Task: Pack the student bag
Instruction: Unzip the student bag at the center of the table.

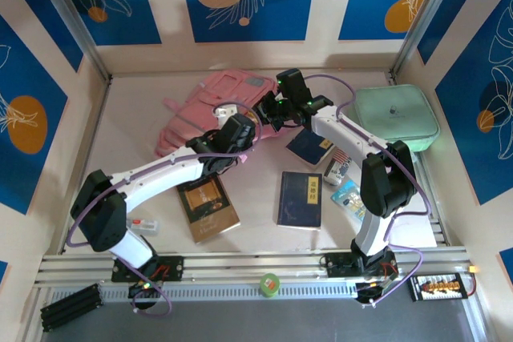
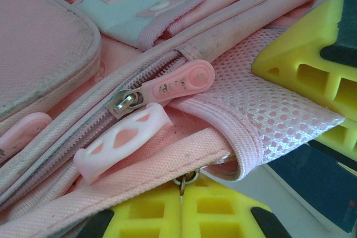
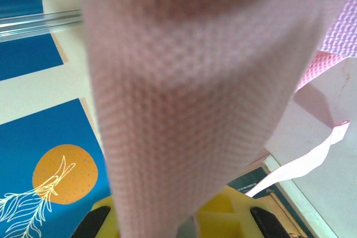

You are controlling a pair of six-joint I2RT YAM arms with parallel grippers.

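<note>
The student bag [image 1: 210,103], pink and soft, lies at the back middle of the table. My left gripper [image 1: 250,128] is at its right edge. In the left wrist view the yellow left gripper [image 2: 187,194] is shut on a small metal zip ring [image 2: 186,180] under the student bag's [image 2: 44,43] pink seam. Two pink zip pulls [image 2: 183,83] lie loose above it. My right gripper [image 1: 271,115] meets the same corner and is shut on a flap of pink mesh [image 3: 195,82]; this mesh hides part of the right gripper [image 3: 189,222].
A mint-green zip case [image 1: 397,118] sits at the back right. A brown book [image 1: 207,207], a blue book [image 1: 300,199] and another dark book [image 1: 309,148] lie in front of the bag. Small packets [image 1: 346,196] lie near the right arm, and a green tape roll [image 1: 269,283] on the front rail.
</note>
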